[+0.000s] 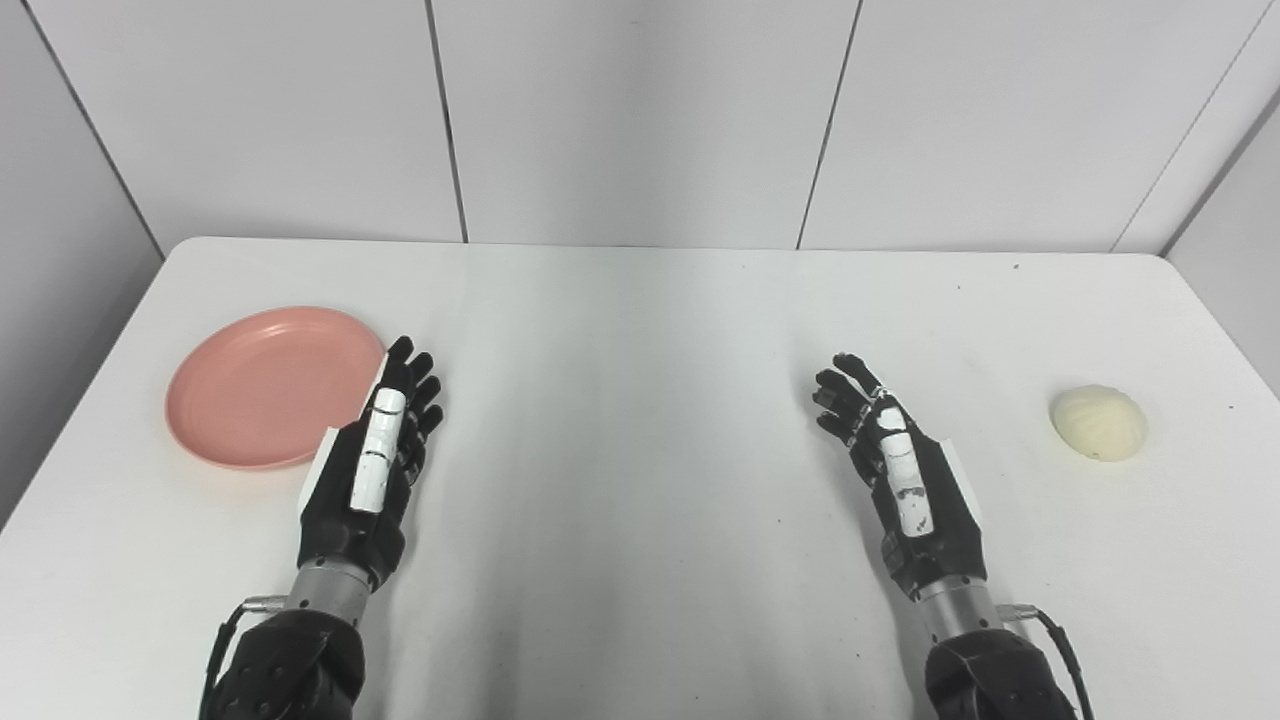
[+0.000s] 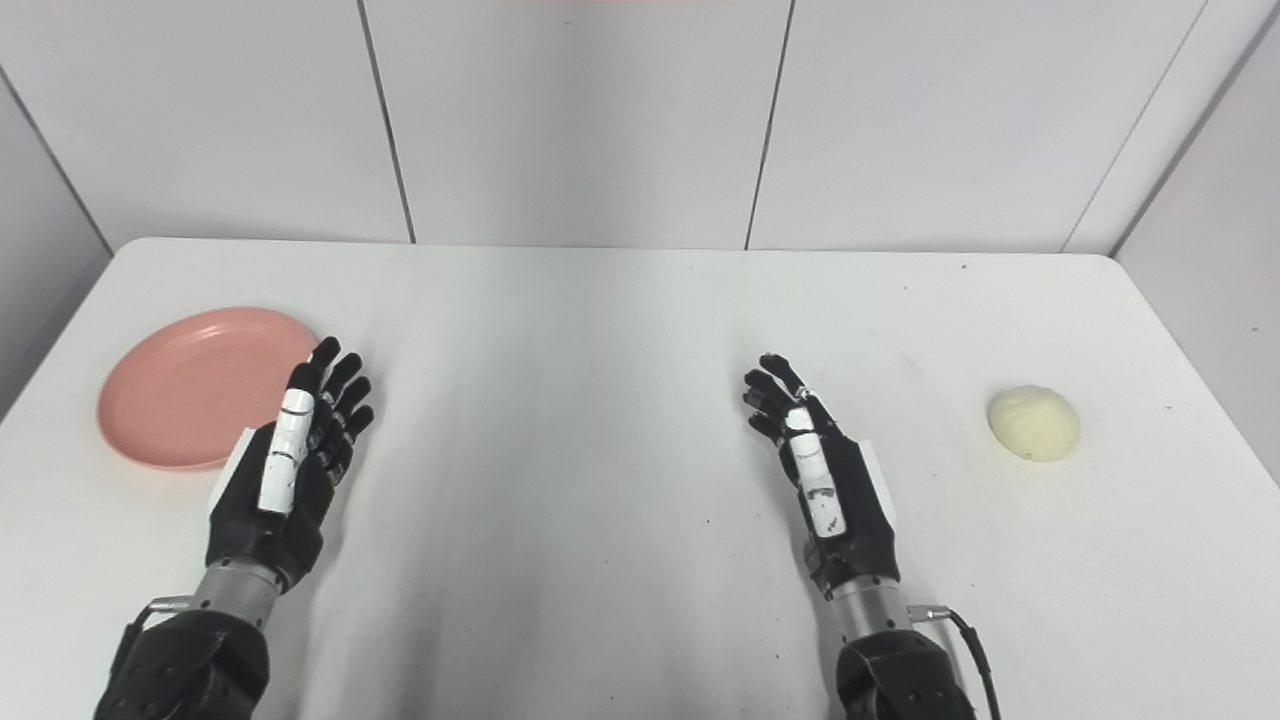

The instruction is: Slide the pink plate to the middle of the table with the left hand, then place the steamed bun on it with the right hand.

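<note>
A pink plate (image 1: 265, 385) lies empty at the left side of the white table (image 1: 640, 330). My left hand (image 1: 375, 460) is open and empty, fingers stretched out, right beside the plate's right rim. A pale steamed bun (image 1: 1098, 422) sits on the table at the far right. My right hand (image 1: 895, 460) is open and empty, fingers a little curled, over the table well to the left of the bun. The same scene shows in the right eye view, with the plate (image 2: 195, 385), left hand (image 2: 290, 465), right hand (image 2: 825, 475) and bun (image 2: 1034, 422).
White wall panels (image 1: 640, 110) stand behind the table's far edge. The table's left and right edges fall close to the plate and the bun. A thin cable (image 1: 1060, 640) runs along my right forearm.
</note>
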You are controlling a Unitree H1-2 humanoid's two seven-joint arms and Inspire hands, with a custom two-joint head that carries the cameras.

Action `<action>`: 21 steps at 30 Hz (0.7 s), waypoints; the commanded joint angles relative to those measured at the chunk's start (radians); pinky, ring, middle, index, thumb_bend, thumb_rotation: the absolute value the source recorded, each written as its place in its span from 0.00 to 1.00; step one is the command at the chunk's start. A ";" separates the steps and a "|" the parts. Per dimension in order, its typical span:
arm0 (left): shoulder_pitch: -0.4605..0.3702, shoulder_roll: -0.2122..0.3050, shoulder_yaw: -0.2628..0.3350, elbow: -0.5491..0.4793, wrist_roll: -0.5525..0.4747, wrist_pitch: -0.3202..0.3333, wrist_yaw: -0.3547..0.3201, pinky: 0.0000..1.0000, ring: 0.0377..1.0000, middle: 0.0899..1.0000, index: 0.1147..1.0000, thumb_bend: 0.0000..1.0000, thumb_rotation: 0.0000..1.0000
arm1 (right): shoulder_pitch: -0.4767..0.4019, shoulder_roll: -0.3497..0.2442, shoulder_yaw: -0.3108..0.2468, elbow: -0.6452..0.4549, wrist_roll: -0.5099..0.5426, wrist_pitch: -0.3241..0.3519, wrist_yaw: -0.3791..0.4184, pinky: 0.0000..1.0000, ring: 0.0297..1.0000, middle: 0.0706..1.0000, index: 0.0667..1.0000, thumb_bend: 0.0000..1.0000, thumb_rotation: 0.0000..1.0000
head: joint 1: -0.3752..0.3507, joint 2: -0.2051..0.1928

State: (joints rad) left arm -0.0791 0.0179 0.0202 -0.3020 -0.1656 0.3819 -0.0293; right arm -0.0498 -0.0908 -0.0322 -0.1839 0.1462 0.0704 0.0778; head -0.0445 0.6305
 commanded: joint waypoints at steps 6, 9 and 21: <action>-0.031 0.001 -0.002 -0.027 0.008 0.002 0.002 1.00 1.00 1.00 1.00 0.79 0.90 | -0.020 -0.004 0.000 -0.022 0.004 0.001 0.008 0.88 0.86 0.84 0.85 0.88 0.92 | 0.000 -0.002; -0.031 0.002 -0.002 -0.024 0.009 -0.001 0.001 1.00 1.00 1.00 1.00 0.80 0.89 | -0.020 -0.003 0.001 -0.020 0.003 0.000 0.008 0.88 0.86 0.84 0.85 0.89 0.92 | 0.000 -0.003; -0.032 0.003 0.000 -0.023 0.003 0.003 -0.001 1.00 1.00 1.00 1.00 0.80 0.89 | -0.021 -0.002 0.001 -0.018 0.007 0.001 0.008 0.87 0.86 0.84 0.85 0.88 0.92 | -0.001 -0.002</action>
State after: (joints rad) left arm -0.0797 0.0190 0.0201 -0.3004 -0.1655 0.3822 -0.0294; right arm -0.0501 -0.0907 -0.0316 -0.1818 0.1476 0.0704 0.0781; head -0.0460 0.6289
